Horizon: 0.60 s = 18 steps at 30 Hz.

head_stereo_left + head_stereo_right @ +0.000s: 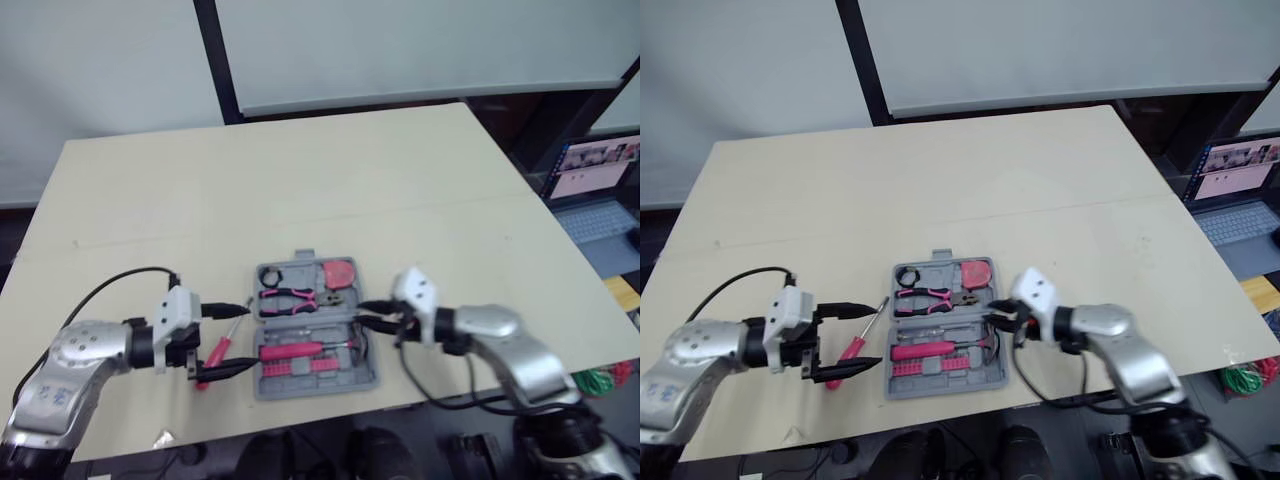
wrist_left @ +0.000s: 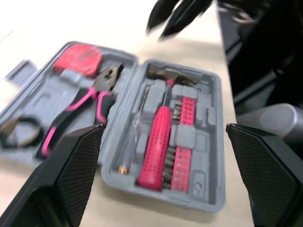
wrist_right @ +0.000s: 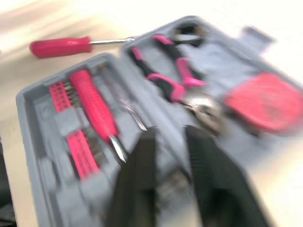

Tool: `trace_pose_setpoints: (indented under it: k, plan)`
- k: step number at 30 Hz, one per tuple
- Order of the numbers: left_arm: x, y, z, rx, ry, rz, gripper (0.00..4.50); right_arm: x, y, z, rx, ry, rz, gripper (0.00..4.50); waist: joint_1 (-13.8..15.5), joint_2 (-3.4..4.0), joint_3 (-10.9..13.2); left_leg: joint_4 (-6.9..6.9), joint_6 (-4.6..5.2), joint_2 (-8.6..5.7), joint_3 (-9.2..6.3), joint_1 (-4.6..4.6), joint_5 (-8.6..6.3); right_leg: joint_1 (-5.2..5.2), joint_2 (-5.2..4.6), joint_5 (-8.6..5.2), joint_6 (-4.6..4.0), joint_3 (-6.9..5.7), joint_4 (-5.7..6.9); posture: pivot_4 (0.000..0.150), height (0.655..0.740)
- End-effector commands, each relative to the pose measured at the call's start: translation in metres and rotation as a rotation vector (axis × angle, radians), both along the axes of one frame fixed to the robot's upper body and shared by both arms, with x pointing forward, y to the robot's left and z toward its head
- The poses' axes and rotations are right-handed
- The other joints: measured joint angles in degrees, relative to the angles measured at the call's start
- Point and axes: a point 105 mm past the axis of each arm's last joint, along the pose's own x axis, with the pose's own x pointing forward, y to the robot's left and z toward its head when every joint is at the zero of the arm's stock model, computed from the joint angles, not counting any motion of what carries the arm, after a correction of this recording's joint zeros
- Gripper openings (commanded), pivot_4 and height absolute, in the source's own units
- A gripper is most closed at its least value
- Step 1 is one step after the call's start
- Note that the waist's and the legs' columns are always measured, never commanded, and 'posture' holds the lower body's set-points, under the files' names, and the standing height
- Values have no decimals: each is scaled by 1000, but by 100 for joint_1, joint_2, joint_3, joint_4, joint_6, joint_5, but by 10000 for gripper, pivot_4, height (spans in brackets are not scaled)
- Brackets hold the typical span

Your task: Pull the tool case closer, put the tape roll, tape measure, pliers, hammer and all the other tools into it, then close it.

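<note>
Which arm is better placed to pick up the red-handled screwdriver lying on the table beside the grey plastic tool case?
Left. The red-handled screwdriver lies right at the open left gripper, on the grey plastic tool case's left side. The right gripper sits across the case.

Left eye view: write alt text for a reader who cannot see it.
An open grey tool case lies near the front edge of the table, holding pliers, a pink-handled hammer, a red tape measure and a black tape roll. The left pincer is open at a red screwdriver beside the case; the right pincer is at its opposite edge.
</note>
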Motion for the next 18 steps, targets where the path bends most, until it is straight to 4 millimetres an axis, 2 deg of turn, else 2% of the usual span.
trace_pose_setpoints:
  k: [1,3,4,7,10,11,13,15,16,18]
  plan:
    - [-8,43,4,-6,-16,245,45000,-16,-51,28,-22,-26,-33,32554,13,-8,31,3,4,-1,1,-1,-2,2,-1,1,3,1,-4,1500,7278]
    - [-17,71,3,-22,8,384,45000,-23,-80,32,-74,-19,-78,42284,23,-23,71,10,8,-1,1,1,0,9,-1,4,8,0,-10,1500,7278]
    - [-22,84,3,-23,17,440,45000,-25,-94,34,-95,-15,-104,44448,25,-33,84,13,10,0,-1,2,6,9,-1,5,9,-1,-8,1500,7278]
    - [-53,140,0,27,61,646,45000,-29,-151,48,-146,-13,-261,44448,7,-38,95,13,-29,7,-4,10,4,9,-1,12,-10,-4,-3,1500,7278]
    - [-86,192,0,118,85,811,45000,-34,-197,56,-184,-20,-380,44448,5,-31,100,9,-33,6,1,12,1,-1,-2,-1,-36,3,-17,1500,7278]
    - [-92,202,1,130,87,843,45000,-35,-205,57,-194,-23,-400,44448,6,-30,101,4,-35,7,1,12,0,-10,-2,-5,-44,2,-25,1500,7278]
    - [-99,214,4,152,80,882,45000,-36,-217,59,-214,-28,-438,44448,7,-29,104,-1,-38,8,0,13,-3,-21,-2,-10,-51,0,-33,1500,7278]
    - [-101,216,7,164,71,885,45000,-36,-224,60,-213,-30,-455,44448,20,-21,108,-3,-41,8,-2,11,-5,-21,-4,-11,-54,0,-37,1500,7278]
    - [-101,214,8,159,68,878,45000,-35,-226,60,-214,-33,-455,44448,19,-16,110,-4,-40,7,-2,8,-6,-21,-10,-11,-54,0,-41,1500,7278]
    - [-96,197,10,138,68,818,45000,-32,-220,62,-202,-43,-434,44448,4,-10,113,-4,-38,4,-1,0,-7,-24,-13,-10,-55,3,-45,1500,7278]
